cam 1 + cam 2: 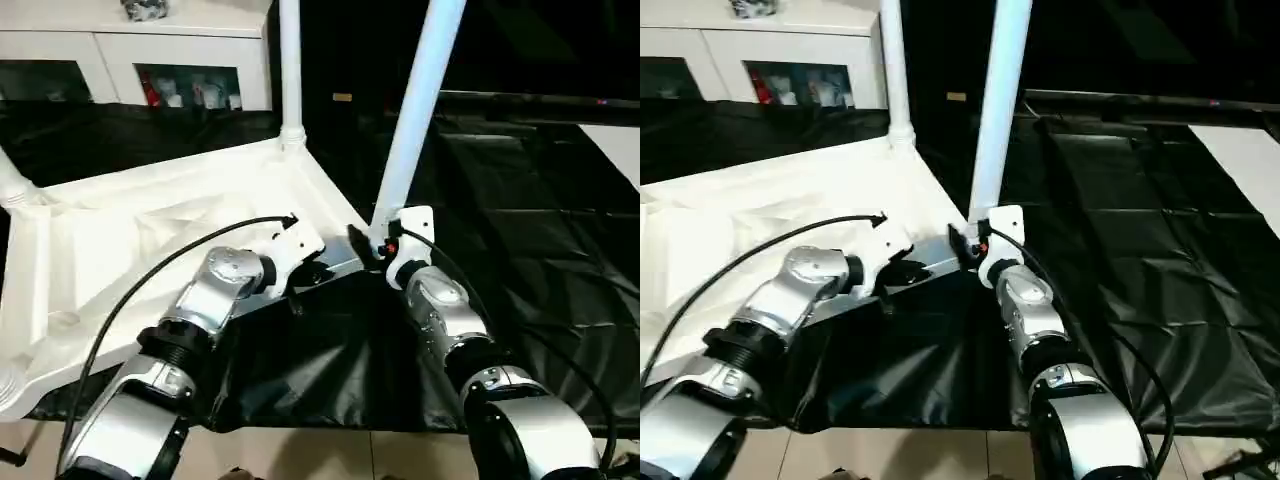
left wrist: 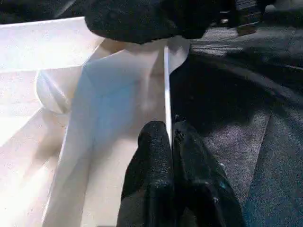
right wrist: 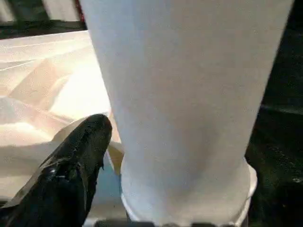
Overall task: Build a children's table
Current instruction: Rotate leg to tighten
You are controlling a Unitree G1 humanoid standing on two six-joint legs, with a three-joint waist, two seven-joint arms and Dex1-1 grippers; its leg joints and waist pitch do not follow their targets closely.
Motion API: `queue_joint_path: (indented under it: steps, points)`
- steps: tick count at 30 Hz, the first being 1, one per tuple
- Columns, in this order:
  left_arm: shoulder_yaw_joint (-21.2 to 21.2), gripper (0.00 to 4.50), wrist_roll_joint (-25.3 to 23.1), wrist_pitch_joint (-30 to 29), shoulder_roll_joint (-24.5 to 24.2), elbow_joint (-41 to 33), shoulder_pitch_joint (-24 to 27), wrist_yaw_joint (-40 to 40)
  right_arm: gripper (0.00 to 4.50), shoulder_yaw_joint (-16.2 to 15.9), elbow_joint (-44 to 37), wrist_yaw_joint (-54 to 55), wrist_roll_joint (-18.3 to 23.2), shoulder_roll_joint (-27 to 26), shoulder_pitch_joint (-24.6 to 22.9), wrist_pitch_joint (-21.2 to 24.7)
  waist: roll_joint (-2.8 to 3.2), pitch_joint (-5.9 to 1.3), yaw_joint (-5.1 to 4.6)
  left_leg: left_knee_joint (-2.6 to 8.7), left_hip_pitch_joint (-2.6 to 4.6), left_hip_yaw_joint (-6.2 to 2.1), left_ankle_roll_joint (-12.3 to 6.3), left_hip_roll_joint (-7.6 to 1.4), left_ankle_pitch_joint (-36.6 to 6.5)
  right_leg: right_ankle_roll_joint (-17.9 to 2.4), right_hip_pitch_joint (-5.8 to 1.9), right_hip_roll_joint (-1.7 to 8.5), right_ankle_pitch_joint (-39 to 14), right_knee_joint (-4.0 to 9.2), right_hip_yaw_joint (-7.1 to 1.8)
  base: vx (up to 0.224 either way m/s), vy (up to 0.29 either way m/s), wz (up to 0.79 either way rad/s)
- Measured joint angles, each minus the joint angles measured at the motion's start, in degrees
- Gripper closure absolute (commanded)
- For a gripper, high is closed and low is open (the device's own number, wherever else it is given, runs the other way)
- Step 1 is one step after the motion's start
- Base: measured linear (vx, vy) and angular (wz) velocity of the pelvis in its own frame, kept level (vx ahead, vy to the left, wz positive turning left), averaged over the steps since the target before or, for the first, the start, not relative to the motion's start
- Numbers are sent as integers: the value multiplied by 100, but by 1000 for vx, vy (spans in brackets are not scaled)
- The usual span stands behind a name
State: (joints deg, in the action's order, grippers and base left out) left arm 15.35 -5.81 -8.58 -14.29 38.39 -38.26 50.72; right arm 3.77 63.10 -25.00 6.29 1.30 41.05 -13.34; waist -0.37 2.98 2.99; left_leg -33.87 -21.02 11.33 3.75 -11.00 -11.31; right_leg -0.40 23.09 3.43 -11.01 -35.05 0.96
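The children's table top (image 1: 150, 240) lies upside down, ribbed side up, on the black-covered work table (image 1: 530, 240). One white leg (image 1: 290, 70) stands upright in the far corner socket. A second leg (image 1: 415, 110) rises tilted from the near right corner socket. A third leg's end (image 1: 15, 185) shows at the left. My left gripper (image 2: 170, 135) is shut on the top's thin rim near that right corner. My right gripper (image 1: 375, 243) stands open around the tilted leg's base (image 3: 189, 118). One of its fingers (image 3: 80, 156) sits just beside the leg; the other is hidden behind it.
A white cabinet (image 1: 130, 50) with glass doors stands at the back left. A white sheet (image 1: 615, 145) lies at the far right of the black cover. The work table's front edge and tiled floor (image 1: 300, 450) run just under my forearms.
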Motion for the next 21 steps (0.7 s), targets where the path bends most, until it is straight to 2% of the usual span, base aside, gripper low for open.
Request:
queue_joint_path:
  steps: [3,8,15,17,21]
  points:
    - [-31,450,57,6,-114,-111,63,194,18,-136,-79,-451,-25,117,-39,-6,-2,1,-34,7,-5,0,-1,-2,0,4,9,-4,-3,0,2,0,0,0]
    - [-92,450,241,117,-450,-274,220,852,18,-448,-299,-1859,-42,512,-158,27,-13,7,-78,10,-10,1,-7,-4,4,15,15,-5,-18,2,3,0,0,0]
    - [-34,450,534,432,-920,-445,425,1991,18,-792,-779,-3796,60,876,-330,458,-37,22,32,4,-15,15,-40,-8,25,9,17,-3,-27,1,2,0,0,0]
    - [-34,450,623,456,-1050,-457,456,2293,34,-993,-933,-4299,86,1010,-342,607,-51,30,54,3,-15,15,-40,-9,25,9,17,-3,-27,-1,2,0,0,0]
    - [20,450,706,468,-1222,-492,471,2670,79,-1199,-1150,-4837,82,1151,-398,724,-88,52,91,1,-14,16,-39,-11,26,9,17,-2,-26,-9,3,0,0,0]
